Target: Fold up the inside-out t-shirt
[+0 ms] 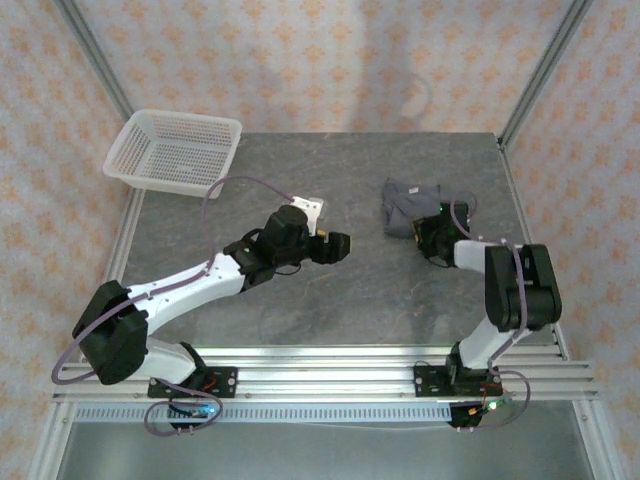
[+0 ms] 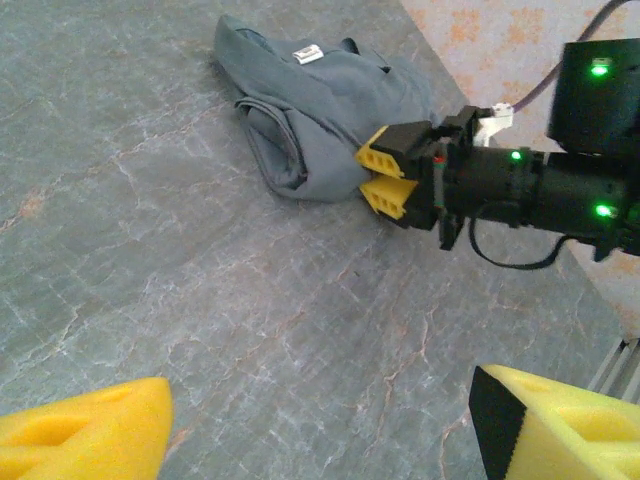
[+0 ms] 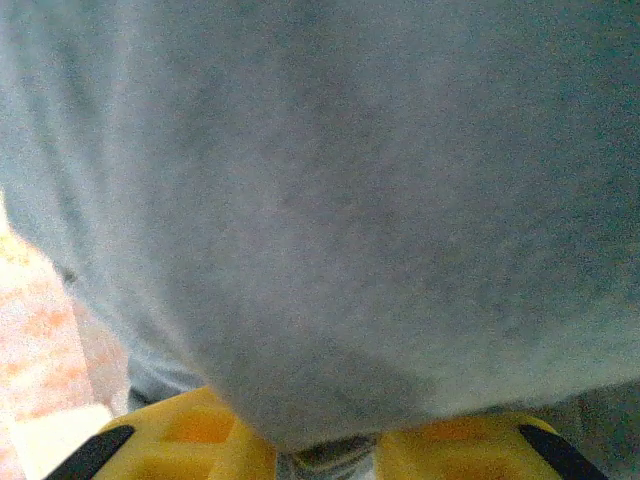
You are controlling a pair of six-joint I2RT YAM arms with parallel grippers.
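The inside-out t-shirt (image 1: 405,205) lies folded into a small slate-grey bundle at the back right of the table, a white tag (image 2: 308,53) showing on top. My right gripper (image 1: 424,231) is at the bundle's near edge, and its yellow fingers (image 2: 385,157) are pressed close together on a fold of the cloth. In the right wrist view the t-shirt (image 3: 320,200) fills most of the picture above the fingers (image 3: 180,440). My left gripper (image 1: 340,245) hovers mid-table, to the left of the shirt (image 2: 320,110), open with only bare tabletop between its fingers (image 2: 90,430).
A white mesh basket (image 1: 175,150) sits at the back left corner, partly over the table's edge. The grey marbled tabletop (image 1: 380,290) is framed by metal rails, with upright posts at the back corners.
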